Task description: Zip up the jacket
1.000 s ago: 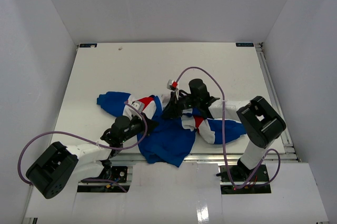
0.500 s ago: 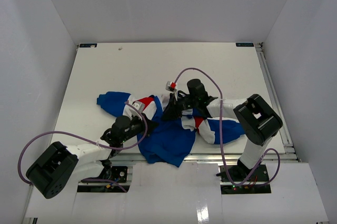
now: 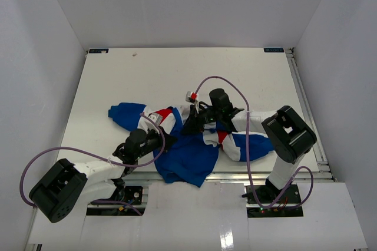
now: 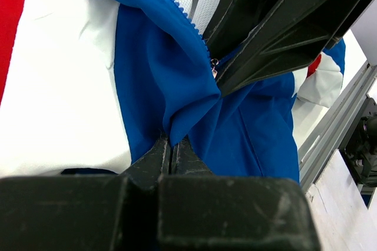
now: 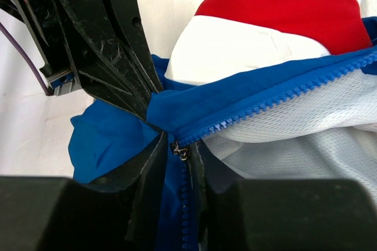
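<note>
Open passage: the table (image 3: pixel 177 74) beyond the jacket (image 3: pixel 188 159). At the jacket's middle, the left gripper (image 3: pixel 168 140) and right gripper (image 3: pixel 191 122) stand tip to tip, each blocking the other's path.

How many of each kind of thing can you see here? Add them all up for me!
Jackets: 1, the jacket
Robot arms: 2, the left arm and the right arm
Purple cables: 2, the left cable and the right cable
Total: 5
</note>
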